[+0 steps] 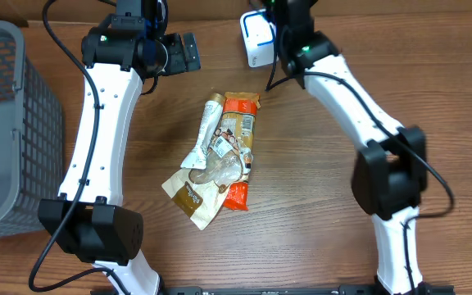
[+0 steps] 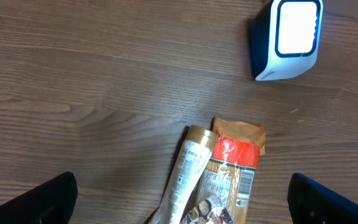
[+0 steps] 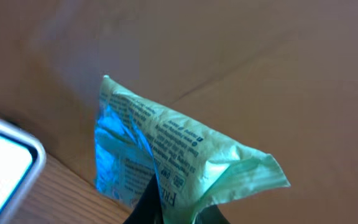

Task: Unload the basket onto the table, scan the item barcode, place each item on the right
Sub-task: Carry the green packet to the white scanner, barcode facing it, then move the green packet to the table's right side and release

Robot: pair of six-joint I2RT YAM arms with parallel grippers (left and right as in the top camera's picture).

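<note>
Crumpled green packet held up near lit white scanner.

**ARM AND FINGER STATUS**

Left arm: extended forward, wrist turned inward. Left fingers are spread fully apart, with nothing between them.

Right arm: bent at the elbow, reaching forward. Right fingers are pressed together, pinching a green packet that stands above the fingertips.

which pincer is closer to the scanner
Right. The right pincer, shut on a green packet, is right beside the scanner. The left pincer hangs open farther off, on the scanner's other side.
</note>
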